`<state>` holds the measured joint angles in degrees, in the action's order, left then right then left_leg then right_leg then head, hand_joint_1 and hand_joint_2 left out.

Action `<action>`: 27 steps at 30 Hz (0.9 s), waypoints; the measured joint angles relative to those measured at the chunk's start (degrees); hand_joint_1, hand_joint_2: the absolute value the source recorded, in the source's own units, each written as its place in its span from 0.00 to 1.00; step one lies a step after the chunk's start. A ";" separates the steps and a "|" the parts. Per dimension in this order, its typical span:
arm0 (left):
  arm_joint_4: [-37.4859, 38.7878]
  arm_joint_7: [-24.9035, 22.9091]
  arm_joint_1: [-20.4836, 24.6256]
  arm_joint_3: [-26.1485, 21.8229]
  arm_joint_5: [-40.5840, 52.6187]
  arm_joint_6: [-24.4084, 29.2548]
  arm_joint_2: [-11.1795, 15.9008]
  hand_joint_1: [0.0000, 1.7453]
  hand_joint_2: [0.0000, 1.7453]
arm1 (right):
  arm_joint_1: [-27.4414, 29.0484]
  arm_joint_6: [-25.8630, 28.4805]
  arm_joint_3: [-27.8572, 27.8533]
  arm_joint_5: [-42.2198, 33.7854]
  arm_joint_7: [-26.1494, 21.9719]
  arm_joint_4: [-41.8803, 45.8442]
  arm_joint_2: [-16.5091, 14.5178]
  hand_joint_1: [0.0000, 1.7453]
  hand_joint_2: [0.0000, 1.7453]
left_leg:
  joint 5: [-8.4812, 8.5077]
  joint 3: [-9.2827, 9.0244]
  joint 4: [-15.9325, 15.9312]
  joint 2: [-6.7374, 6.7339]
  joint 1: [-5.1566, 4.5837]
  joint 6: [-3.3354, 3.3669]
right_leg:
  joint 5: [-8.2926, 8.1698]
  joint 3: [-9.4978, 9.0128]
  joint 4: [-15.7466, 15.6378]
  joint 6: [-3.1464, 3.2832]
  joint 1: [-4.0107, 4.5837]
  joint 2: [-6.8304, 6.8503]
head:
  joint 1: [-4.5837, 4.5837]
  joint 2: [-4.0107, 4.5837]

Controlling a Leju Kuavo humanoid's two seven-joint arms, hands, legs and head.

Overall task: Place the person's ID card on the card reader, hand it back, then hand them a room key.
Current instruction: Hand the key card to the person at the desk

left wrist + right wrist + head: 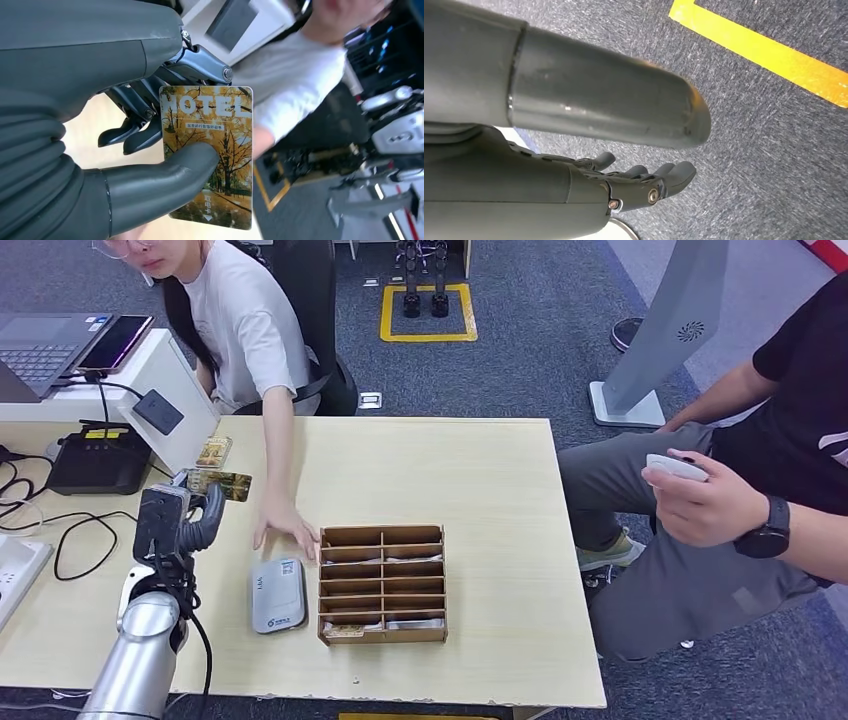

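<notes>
Since the left hand (178, 518) already has the room key (207, 155) pinched, thumb on its printed face and darker fingers behind, the handover is prob the step in hand, imo. Key is a "HOTEL" card w/ autumn trees on it; in the head view it pokes out at left-center of the frame, above and right of the hand. Long axis seems to run roughly level across the counter (480, 470), pointing right, though it's small there so not 100% sure.

The relation that matters: the person's hand (285, 528) lies flat on the counter just right of the key, slightly lower in frame, near the card reader (278, 594) and touching the upper-left corner of the wooden key box (383, 583). So the key has to go right and a bit down-frame. Left arm is way nearer, obvs.

Right hand (644, 182) hangs over the carpet in its wrist view, fingers loosely apart, nothing in it.

Another card (214, 451) lies at upper left, can't tell what it is.
</notes>
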<state>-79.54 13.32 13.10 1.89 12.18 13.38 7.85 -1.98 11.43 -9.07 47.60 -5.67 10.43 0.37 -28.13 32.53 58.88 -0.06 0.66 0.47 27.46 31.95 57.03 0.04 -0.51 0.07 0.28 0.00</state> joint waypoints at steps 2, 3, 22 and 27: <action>0.01 0.68 1.25 -0.07 2.08 1.91 0.34 1.00 1.00 | -0.05 -0.03 0.00 0.35 0.08 0.02 0.00 0.00 0.00 | 0.00 0.00 0.00 0.00 0.00 0.00 | 0.00 0.00 0.00 0.00 0.00 0.00 | -0.01 0.00; 0.03 0.98 1.76 -0.08 3.48 3.00 0.50 1.00 1.00 | -0.08 -0.05 0.00 0.51 0.13 0.03 -0.01 0.00 0.00 | 0.00 0.01 0.00 0.00 0.00 0.00 | 0.00 0.01 0.00 0.00 0.00 0.00 | 0.00 -0.01; 7.57 3.10 6.33 0.44 37.55 23.77 5.38 0.00 1.00 | -1.44 -1.31 0.02 2.45 0.10 0.36 -0.09 0.00 0.00 | 0.00 0.04 0.00 -0.07 0.00 0.00 | 0.00 0.09 0.00 0.00 0.00 -0.08 | 0.00 -0.01; 7.96 4.97 6.36 0.57 32.29 20.80 5.63 0.00 1.00 | -1.47 -1.28 -0.01 2.45 -0.02 0.37 -0.09 0.00 0.00 | -0.01 0.05 0.00 -0.07 -0.01 0.00 | 0.00 0.10 -0.01 0.00 -0.01 -0.08 | 0.01 -0.01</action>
<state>-71.58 18.29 19.46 2.46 44.47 34.18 13.49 -3.46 10.15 -9.08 50.05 -5.68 10.80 0.28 -28.14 32.59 58.88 -0.13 0.66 0.46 27.46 32.05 57.03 0.04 -0.51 -0.01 0.29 -0.01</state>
